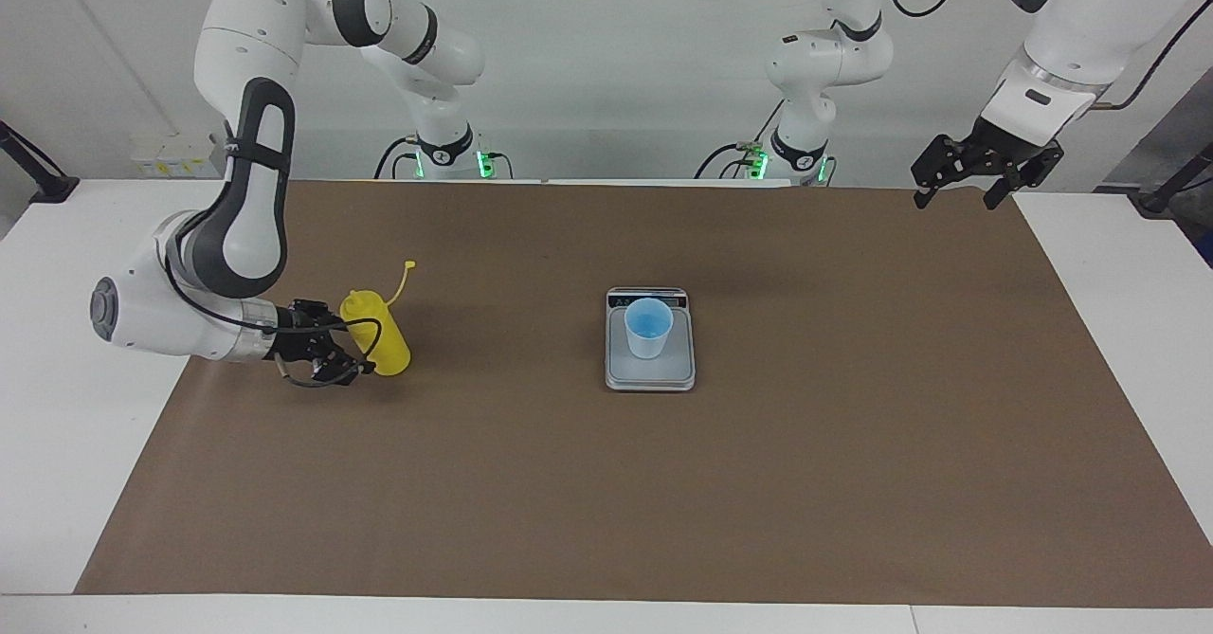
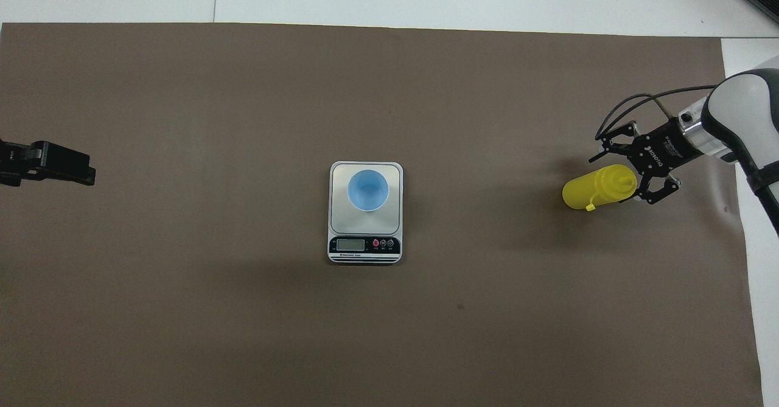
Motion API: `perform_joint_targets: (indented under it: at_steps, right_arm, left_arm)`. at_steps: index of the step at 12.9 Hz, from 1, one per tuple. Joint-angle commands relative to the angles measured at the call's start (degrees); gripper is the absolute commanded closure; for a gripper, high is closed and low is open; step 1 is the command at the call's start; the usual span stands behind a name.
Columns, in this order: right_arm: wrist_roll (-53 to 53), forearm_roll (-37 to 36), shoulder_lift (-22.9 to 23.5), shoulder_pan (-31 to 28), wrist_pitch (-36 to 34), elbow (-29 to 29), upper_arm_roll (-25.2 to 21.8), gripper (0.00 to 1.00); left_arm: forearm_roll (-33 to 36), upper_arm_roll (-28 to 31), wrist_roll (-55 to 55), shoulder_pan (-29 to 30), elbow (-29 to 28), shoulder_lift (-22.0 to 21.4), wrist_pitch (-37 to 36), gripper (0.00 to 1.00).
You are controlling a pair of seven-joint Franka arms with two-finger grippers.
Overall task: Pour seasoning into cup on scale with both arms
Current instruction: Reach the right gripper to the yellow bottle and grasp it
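The right gripper [image 1: 353, 345] is down low at the yellow bottle [image 1: 379, 335], coming in sideways from the right arm's end of the tabletop [image 1: 606, 482]. Its fingers are spread wide, and in the overhead view they sit on either side of the bottle's upper part, one finger [image 2: 616, 141] on the side farther from the robots and the other nearer. I cannot tell whether either finger touches the bottle. The bottle stands upright on the brown paper covering, with its small cap [image 1: 409, 263] sticking up on a thin tether.

The left gripper [image 1: 965, 189] hangs in the air over the covering at the left arm's end, about as far from the robots as the scale. Its fingers are open too and it holds nothing; that arm waits.

The scale [image 1: 650, 373] lies flat in the middle of the tabletop, well apart from the bottle, with its display strip on the edge nearer to the robots. The light blue cup [image 1: 648, 328] stands upright on the scale's plate, mouth up.
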Motion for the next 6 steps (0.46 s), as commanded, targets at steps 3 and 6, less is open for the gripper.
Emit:
perform_joint_targets:
  at_steps: [3,6]
  right_arm:
    - [3.97,5.13,-3.23,-1.30,-0.67,-4.97,0.18,0.00]
    - [6.58,8.30,-3.93,-1.92,-0.50,-6.56,0.18,0.18]
  left_arm:
    - [1.08,-0.01,-0.67,0.22,-1.08,-0.79,-0.83,0.00]
    - [1.08,-0.01,-0.67,0.58,-1.08,-0.79,-0.74,0.00]
